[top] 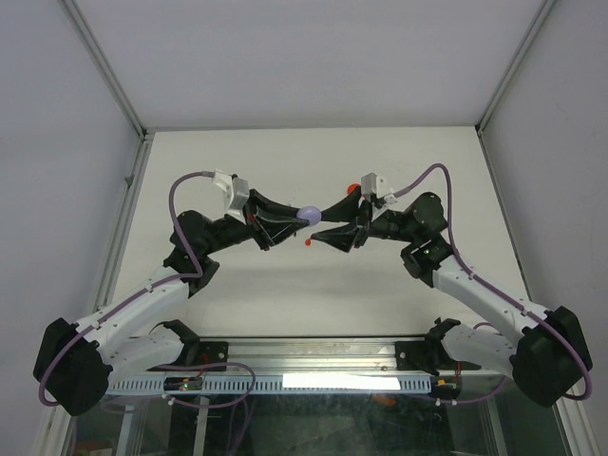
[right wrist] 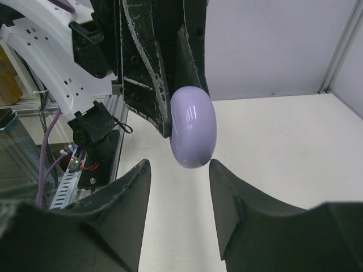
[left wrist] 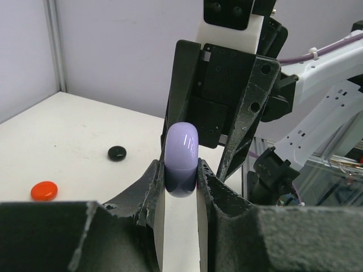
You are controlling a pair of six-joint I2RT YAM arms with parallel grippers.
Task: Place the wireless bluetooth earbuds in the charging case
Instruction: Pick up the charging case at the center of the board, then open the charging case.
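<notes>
Left wrist view, frame centre: a lavender case [left wrist: 181, 150] is being pinched by the left gripper [left wrist: 181, 173]; the right gripper [right wrist: 179, 167] is closing just above it

Glossy lavender case [left wrist: 181, 156], looks shut, stood on edge, pinched in L gripper [left wrist: 181, 174], mid-air at scene ctr. Tiny red bud [top: 309, 243] at its 6 o'clock, apart.

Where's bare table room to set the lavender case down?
Bare: the far strip of table toward the back wall, and the near stretch before the front rail. Crowded: the middle, where left gripper and right gripper meet at the lavender case.
</notes>
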